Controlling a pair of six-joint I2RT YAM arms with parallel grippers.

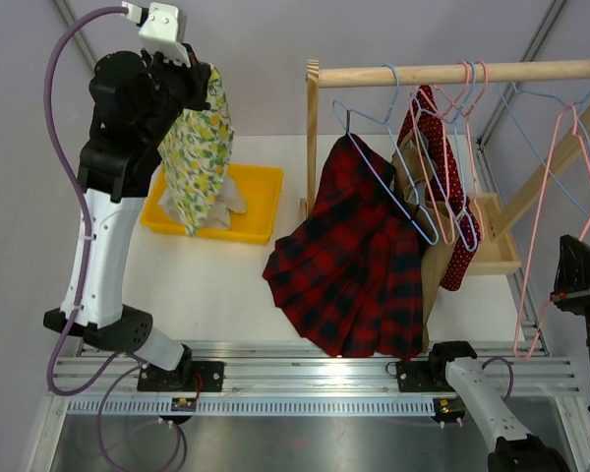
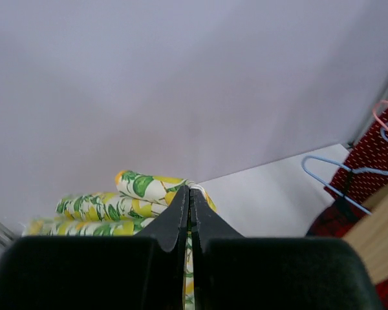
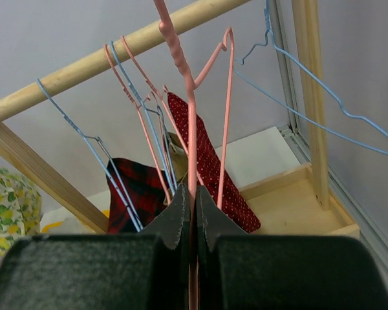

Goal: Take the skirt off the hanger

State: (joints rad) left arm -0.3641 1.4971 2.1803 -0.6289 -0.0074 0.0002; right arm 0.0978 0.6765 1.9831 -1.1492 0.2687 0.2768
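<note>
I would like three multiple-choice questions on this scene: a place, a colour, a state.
1. The lemon-print garment is: A hanging over the yellow tray; B lying folded in it; C on a hanger.
2. The right end effector grips a hanger coloured: A blue; B pink; C white.
3. The plaid skirt is: A in the tray; B held by an end effector; C on a pale-blue hanger.
Answers: A, the shut left end effector holds it above the tray; B, a pink hanger sits between shut jaws; C, it hangs from that hanger.

2 arms, left arm (image 1: 106, 251) and right arm (image 1: 487, 403), white links, black joints, purple cable (image 1: 47, 88)
</note>
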